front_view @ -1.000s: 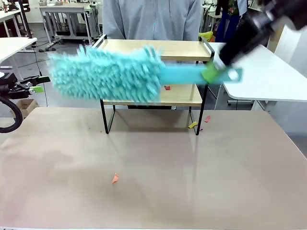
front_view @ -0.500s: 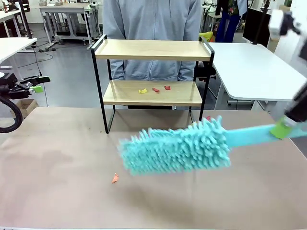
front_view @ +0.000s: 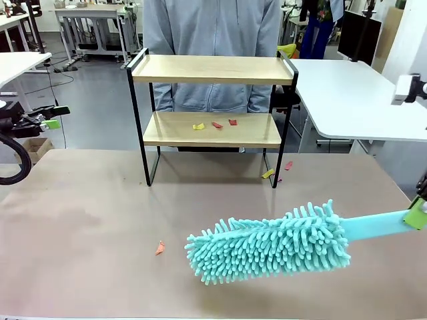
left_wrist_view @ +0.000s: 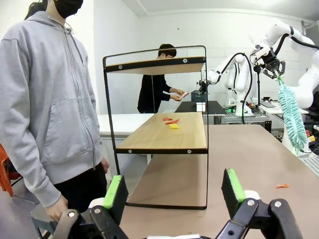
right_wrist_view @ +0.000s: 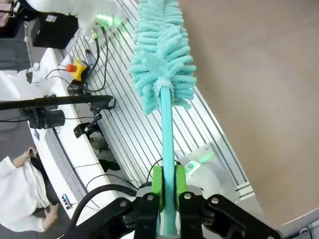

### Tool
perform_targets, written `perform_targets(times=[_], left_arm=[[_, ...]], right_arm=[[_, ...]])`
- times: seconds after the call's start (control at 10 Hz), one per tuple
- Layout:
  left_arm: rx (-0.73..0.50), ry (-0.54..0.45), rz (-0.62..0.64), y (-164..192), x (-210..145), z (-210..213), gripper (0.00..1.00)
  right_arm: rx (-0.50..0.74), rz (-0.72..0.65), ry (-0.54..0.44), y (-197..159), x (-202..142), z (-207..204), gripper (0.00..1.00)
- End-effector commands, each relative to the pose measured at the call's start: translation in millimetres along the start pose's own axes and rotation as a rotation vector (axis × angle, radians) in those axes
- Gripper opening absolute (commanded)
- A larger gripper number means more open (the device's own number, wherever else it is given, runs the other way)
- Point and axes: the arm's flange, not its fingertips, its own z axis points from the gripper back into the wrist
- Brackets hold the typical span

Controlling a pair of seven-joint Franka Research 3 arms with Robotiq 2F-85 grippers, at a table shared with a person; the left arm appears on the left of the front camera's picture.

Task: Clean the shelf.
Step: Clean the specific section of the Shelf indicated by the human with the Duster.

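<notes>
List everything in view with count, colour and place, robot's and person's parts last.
Table: one, tan, foreground.
Shelf: one, light wood, black frame, table's far side.
Shelf scraps: three, yellow and red, lower board.
Leg scraps: at least two, yellow and pink, by shelf's right leg.
Lone scrap: one, orange, table's near left.
Duster: one, teal, over table's near right.
Person: one, grey hoodie, behind shelf.
Left gripper: one, black, open, left edge.
Right gripper: one, black, shut on duster handle.

The shelf (front_view: 212, 69) stands upright, scraps (front_view: 215, 125) on lower board.
</notes>
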Motion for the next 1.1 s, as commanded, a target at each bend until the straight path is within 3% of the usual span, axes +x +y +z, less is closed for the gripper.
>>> perform_targets(times=[0.0,1.0], left_arm=[[-0.001,0.0,-0.003,-1.1,3.2,-1.5,1.0],[-0.001,0.0,-0.003,-1.1,3.2,-1.5,1.0]], right_arm=[[-0.008,0.003,-0.003,9.8,5.1,6.9,0.13],[-0.008,0.003,-0.003,9.8,5.1,6.9,0.13]])
